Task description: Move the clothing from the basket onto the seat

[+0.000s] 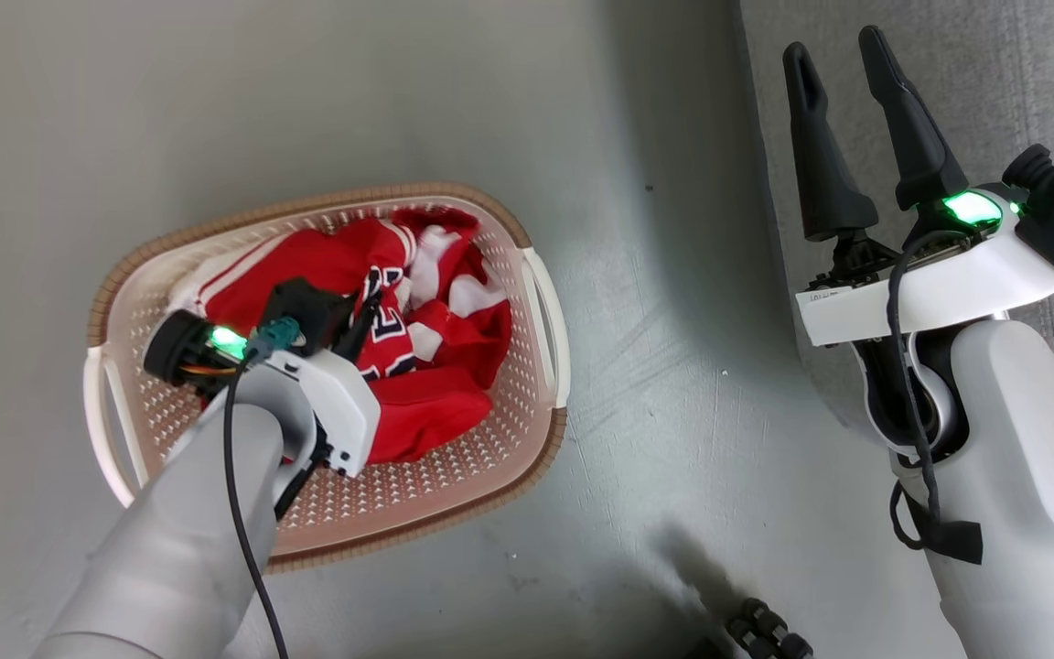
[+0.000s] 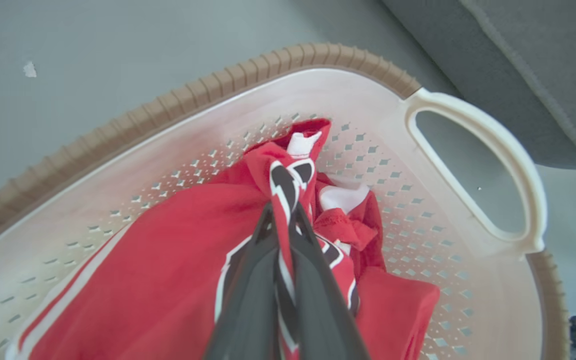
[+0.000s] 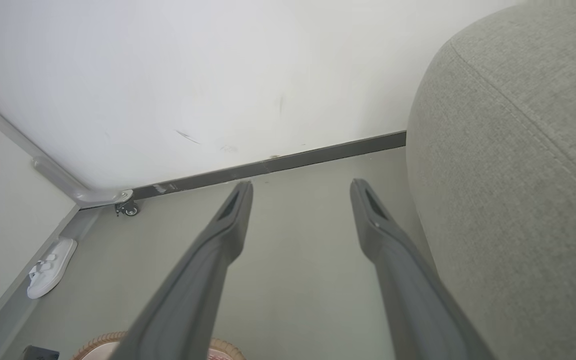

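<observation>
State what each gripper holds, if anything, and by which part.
The jaws of the left gripper pinch the jersey by a raised fold with black-and-white lettering, inside the basket. The right gripper, jaws open, holds nothing.

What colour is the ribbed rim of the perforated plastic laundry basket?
Brown ribbed rim over cream-white perforated walls; the left wrist view shows it best.

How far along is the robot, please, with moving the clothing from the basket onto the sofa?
Done: nothing yet; the red clothing lies in the basket. In hand: the left gripper is shut on a fold of the jersey. Left: lifting it, carrying it to the sofa, then the rest. The right gripper hangs open beside the sofa.
</observation>
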{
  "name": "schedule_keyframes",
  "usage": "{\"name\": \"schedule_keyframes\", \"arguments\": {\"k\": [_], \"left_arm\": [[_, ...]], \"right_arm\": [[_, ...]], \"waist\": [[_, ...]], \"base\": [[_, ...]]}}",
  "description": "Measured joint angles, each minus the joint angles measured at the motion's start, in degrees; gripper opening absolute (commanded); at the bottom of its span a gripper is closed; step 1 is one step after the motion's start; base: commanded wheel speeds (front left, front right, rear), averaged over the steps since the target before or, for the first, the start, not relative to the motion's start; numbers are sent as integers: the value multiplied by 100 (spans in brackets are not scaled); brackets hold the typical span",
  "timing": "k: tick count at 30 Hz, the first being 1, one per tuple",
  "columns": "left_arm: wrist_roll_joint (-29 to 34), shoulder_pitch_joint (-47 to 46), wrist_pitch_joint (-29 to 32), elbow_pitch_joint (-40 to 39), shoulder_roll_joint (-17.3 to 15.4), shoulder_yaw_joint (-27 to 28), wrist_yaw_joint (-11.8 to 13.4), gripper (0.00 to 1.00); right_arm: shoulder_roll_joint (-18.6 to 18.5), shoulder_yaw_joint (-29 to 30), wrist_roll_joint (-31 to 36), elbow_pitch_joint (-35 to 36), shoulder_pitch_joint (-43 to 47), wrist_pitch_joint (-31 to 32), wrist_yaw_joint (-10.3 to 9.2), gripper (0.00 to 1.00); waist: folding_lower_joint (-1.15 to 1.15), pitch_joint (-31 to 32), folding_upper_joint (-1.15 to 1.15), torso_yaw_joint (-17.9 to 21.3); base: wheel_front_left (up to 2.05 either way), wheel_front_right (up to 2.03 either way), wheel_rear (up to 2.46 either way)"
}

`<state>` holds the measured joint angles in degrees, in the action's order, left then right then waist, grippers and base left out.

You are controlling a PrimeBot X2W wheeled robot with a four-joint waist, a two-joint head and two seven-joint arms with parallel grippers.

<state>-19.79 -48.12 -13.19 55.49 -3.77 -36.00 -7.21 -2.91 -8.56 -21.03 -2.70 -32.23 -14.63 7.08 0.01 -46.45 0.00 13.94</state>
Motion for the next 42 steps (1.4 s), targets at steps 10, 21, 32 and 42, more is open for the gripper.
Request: {"name": "schedule_keyframes", "arguments": {"k": [10,21,32,42], "left_arm": [[-318,186,-82,-438,-3,-76,0,0],[-704,641,-110,-1129,-23,-32,-1,0],[-888,1085,-110,-2017,-196,170,-1,0],[-913,1474,-111,-2602,-196,325,-1,0]], "right_arm": [[0,49,223,-178,27,0,0,100],[-3,57,309,-327,112,0,0,100],[-5,87,411,-538,425,0,0,100],[-5,123,458,-642,626,0,0,100]], "waist": [[0,438,0,-114],[0,985,0,-270],[0,1615,0,-434],[0,2088,0,-559]], "base": [[0,0,0],[0,0,0],[0,0,0],[0,0,0]]}}
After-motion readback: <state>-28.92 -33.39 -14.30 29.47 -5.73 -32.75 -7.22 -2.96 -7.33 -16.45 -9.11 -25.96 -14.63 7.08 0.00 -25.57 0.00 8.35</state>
